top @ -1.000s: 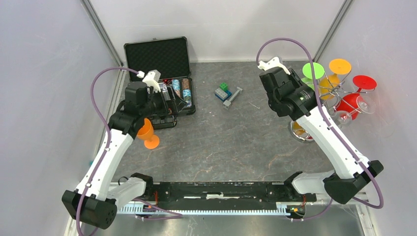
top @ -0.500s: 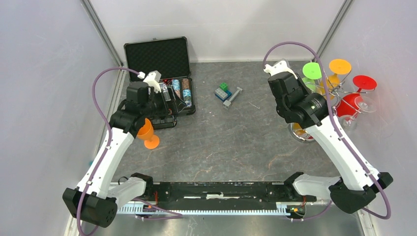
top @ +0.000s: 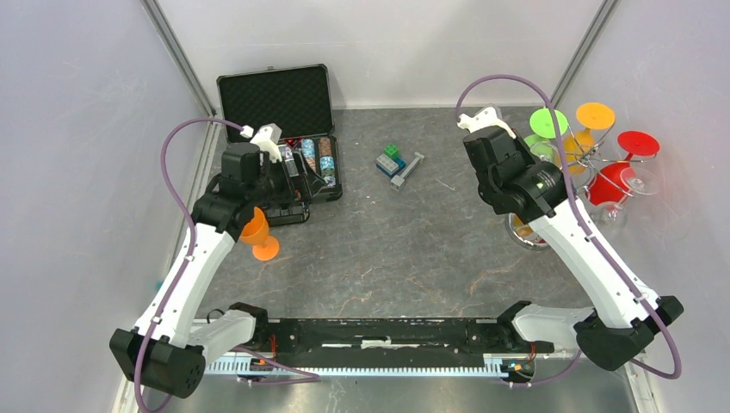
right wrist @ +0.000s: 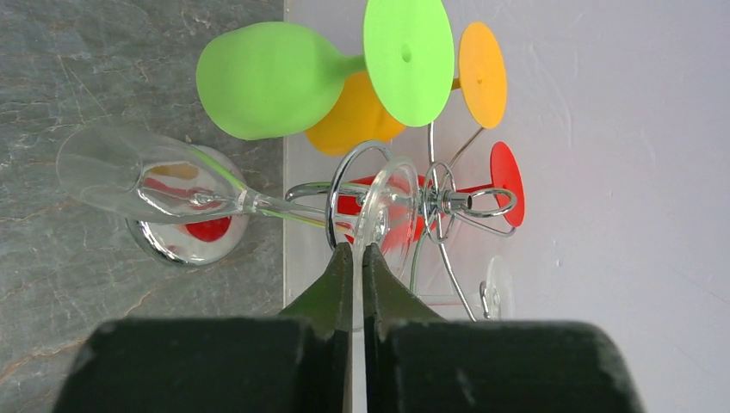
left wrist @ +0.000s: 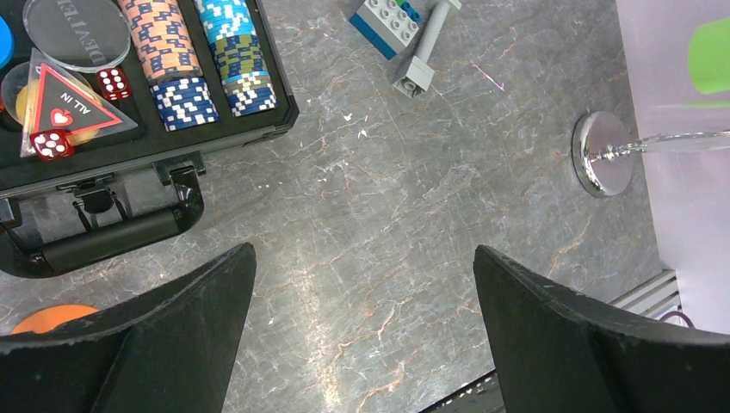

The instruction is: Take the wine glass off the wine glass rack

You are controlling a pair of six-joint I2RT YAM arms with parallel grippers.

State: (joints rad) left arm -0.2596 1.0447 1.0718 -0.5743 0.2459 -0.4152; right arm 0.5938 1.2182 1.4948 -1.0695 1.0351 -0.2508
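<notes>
The wine glass rack (right wrist: 448, 202), a silver wire stand with looped arms, holds green (right wrist: 267, 82), orange (right wrist: 469, 73) and red (right wrist: 506, 176) glasses and a clear wine glass (right wrist: 129, 176). The clear glass lies sideways in the right wrist view, bowl to the left, its foot (right wrist: 383, 206) in a wire loop. My right gripper (right wrist: 357, 251) is shut on the rim of that foot. In the top view the rack (top: 594, 159) stands at the far right with my right gripper (top: 551, 182) against it. My left gripper (left wrist: 361, 258) is open and empty above the table.
An orange glass (top: 258, 237) stands on the table next to the left arm. An open black case (top: 284, 129) with poker chips (left wrist: 232, 60) lies far left. Toy bricks (top: 398, 163) lie mid-table. The rack's round base (top: 525, 232) sits under the right arm. A wall is close behind the rack.
My right arm moved only slightly, and its gripper closed. The left arm and the orange glass have not moved.
</notes>
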